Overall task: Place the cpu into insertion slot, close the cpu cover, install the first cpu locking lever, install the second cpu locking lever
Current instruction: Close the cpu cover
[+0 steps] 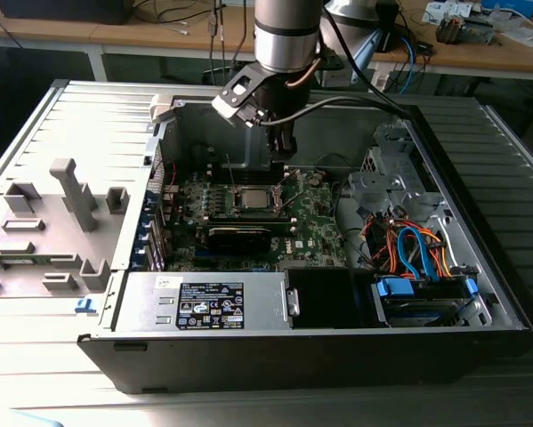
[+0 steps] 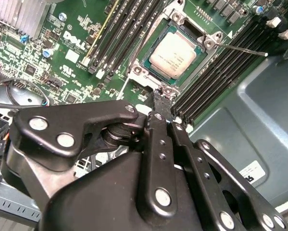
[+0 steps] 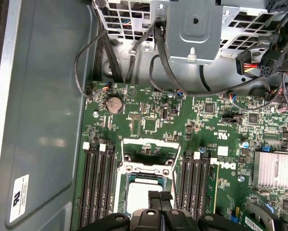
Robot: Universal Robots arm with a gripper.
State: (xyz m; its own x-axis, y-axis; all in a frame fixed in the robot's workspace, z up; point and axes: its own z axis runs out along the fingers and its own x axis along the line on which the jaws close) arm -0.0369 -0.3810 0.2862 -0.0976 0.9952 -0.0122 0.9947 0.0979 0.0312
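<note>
The end effector point(image 2: 163, 96), its fingers pressed together and apparently empty, hangs over one edge of the socket. The cpu point(image 2: 172, 57) lies seated there, mid-motherboard point(image 2: 62, 53), just beyond the fingertips. A thin lever point(image 2: 240, 48) juts free past the socket's far corner.

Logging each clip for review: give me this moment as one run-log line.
cpu seated in socket | cpu cover looks raised | locking lever sticking out, unlatched | gripper shut beside socket

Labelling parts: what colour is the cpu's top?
Pale silver-grey cpu, best in second wrist view.
</note>
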